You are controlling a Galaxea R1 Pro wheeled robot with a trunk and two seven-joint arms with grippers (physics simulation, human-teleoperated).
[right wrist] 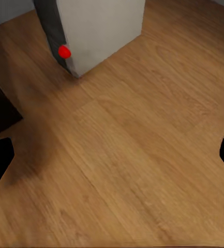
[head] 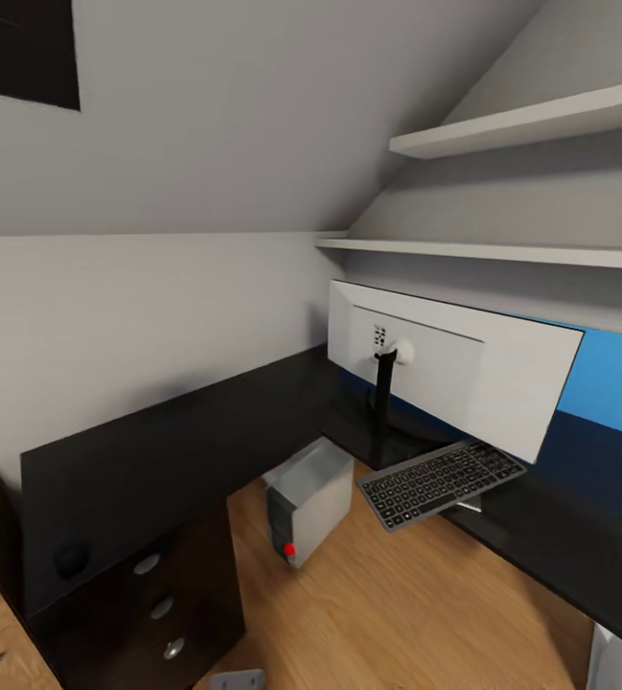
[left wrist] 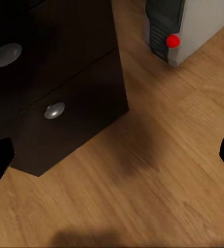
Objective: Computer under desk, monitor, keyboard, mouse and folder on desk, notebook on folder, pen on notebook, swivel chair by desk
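Computer (head: 309, 498) sits on floor under desk (head: 176, 450) corner; keyboard (head: 442, 482) overhangs desk edge beside monitor (head: 464, 369) — nudge could tip it. Both grippers' jaws spread, empty.

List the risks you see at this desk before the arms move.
The keyboard overhangs the desk edge beside the monitor, so a nudge might tip it to the floor. The mouse is dark on a dark top, easy to misjudge. The computer stands close to the drawers, leaving little room.

White monitor (head: 464, 369) on black desk (head: 157, 450), keyboard (head: 442, 482) overhanging edge, computer (head: 309, 498) on floor
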